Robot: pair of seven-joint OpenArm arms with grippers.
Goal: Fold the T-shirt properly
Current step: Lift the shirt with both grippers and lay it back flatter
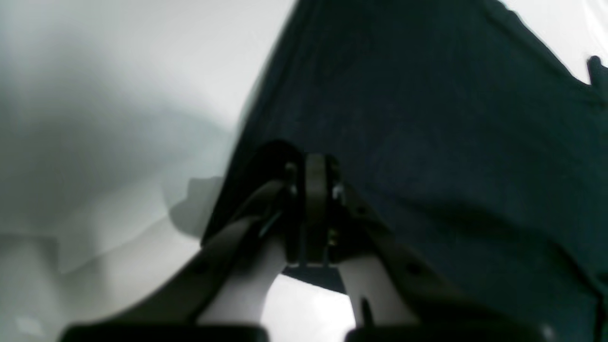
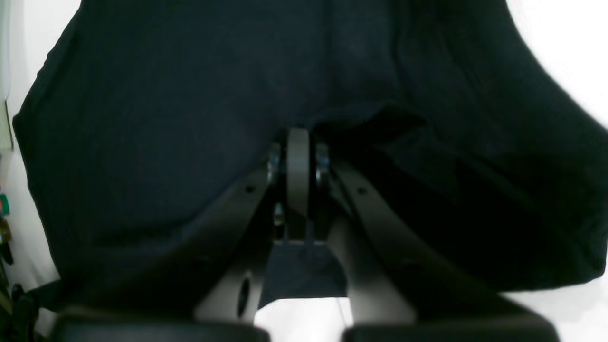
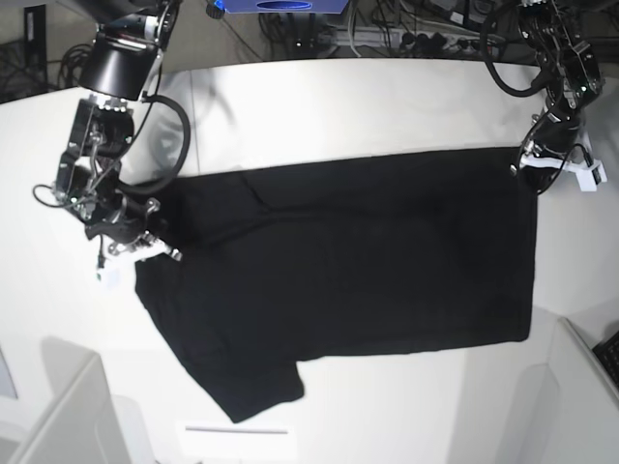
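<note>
On table [image 3: 387, 106], T-shirt [image 3: 368, 261], both fingers clamped

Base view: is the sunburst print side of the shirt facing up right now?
No, the T-shirt lies spread on the table showing only plain black cloth.

A white table [image 3: 319, 106] carries the black T-shirt [image 3: 368, 261], spread plain side up across its middle, one sleeve reaching toward the near edge.
</note>
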